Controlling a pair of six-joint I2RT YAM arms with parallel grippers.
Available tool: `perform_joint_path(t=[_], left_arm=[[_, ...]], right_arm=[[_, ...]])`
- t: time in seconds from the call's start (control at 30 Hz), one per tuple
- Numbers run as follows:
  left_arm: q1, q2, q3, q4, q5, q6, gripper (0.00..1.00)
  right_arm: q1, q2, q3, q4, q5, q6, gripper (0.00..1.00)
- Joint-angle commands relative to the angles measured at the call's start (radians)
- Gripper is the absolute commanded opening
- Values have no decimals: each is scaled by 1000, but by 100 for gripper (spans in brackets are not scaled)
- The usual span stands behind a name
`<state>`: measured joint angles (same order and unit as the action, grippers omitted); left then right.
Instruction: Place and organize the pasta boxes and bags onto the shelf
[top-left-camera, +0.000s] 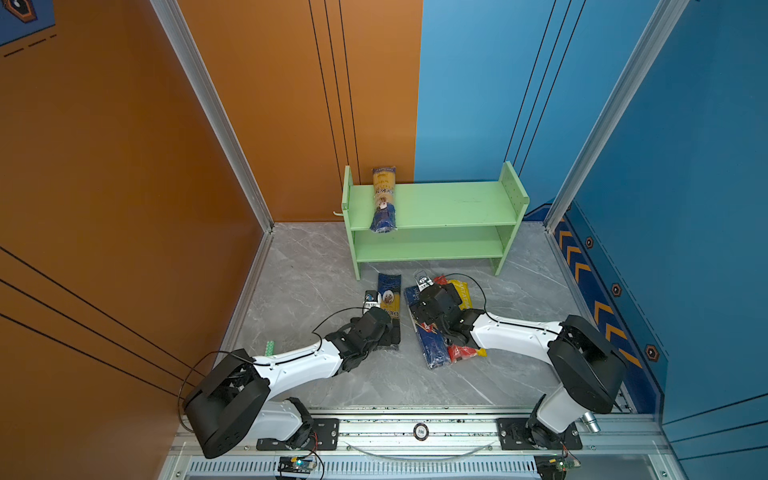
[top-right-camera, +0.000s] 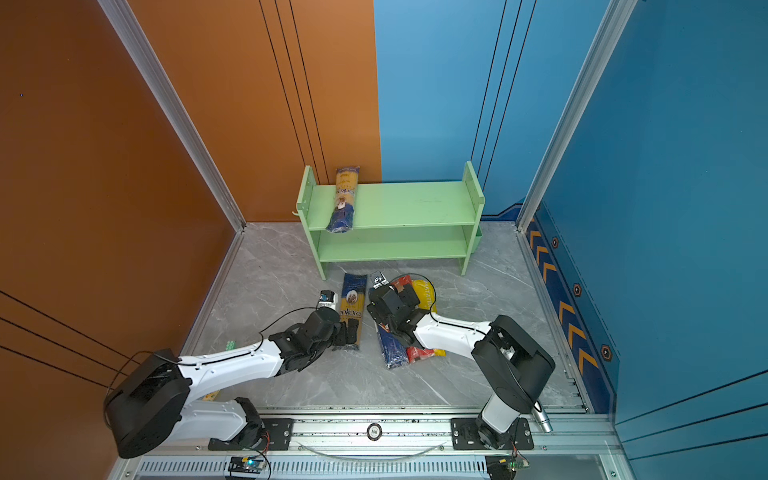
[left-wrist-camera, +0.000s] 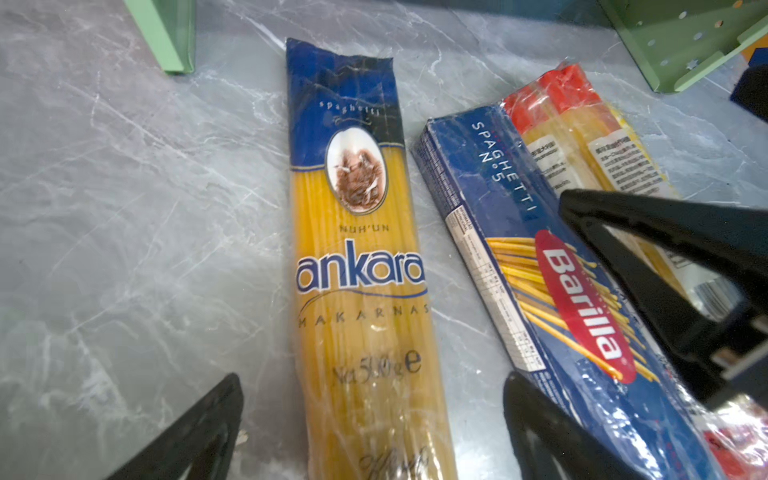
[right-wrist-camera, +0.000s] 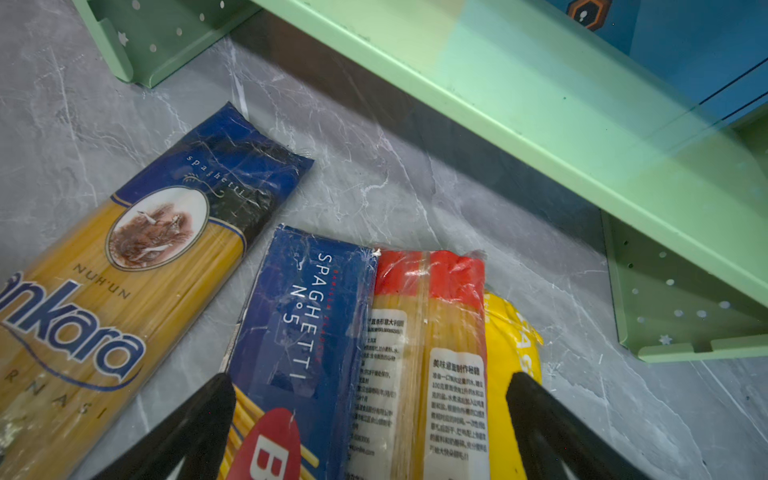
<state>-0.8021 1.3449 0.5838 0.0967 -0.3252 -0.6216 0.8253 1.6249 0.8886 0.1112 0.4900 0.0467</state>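
The light green shelf (top-left-camera: 457, 199) stands at the back, with one navy-and-yellow pasta bag (top-left-camera: 384, 199) lying front to back on its top tier. A second such bag (left-wrist-camera: 357, 249) lies on the floor. My left gripper (left-wrist-camera: 374, 382) hangs open over it, one finger on each side, apart from it. To the right, a navy Barilla box (right-wrist-camera: 299, 311), a red-ended bag (right-wrist-camera: 428, 332) and a yellow-ended bag (right-wrist-camera: 511, 332) lie side by side. My right gripper (right-wrist-camera: 372, 382) is open above them, its fingers spanning the box and the red-ended bag. Neither gripper holds anything.
The shelf's lower tier (top-left-camera: 428, 249) holds nothing. A silver cylinder shows by the right arm's base. A small green perforated piece (top-left-camera: 270, 348) lies at the floor's left edge. Orange and blue walls close in the grey marble floor (top-left-camera: 519, 374).
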Motion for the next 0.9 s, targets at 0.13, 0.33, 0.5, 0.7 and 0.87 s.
perform_joint_path(t=[0.13, 0.33, 0.5, 0.7, 0.87], left_arm=[[-15, 71, 68, -16, 8, 28, 98], [-23, 117, 92, -20, 8, 23, 98], [-34, 156, 115, -23, 11, 23, 98], [-35, 188, 126, -30, 1, 22, 98], [-37, 204, 127, -49, -27, 21, 98]], right_arm=[[-38, -85, -41, -49, -19, 29, 100], [-57, -122, -68, -56, -19, 36, 100], [-68, -141, -88, -47, -22, 42, 100], [-78, -150, -96, -47, -21, 48, 100], [-84, -151, -106, -38, -27, 53, 100]])
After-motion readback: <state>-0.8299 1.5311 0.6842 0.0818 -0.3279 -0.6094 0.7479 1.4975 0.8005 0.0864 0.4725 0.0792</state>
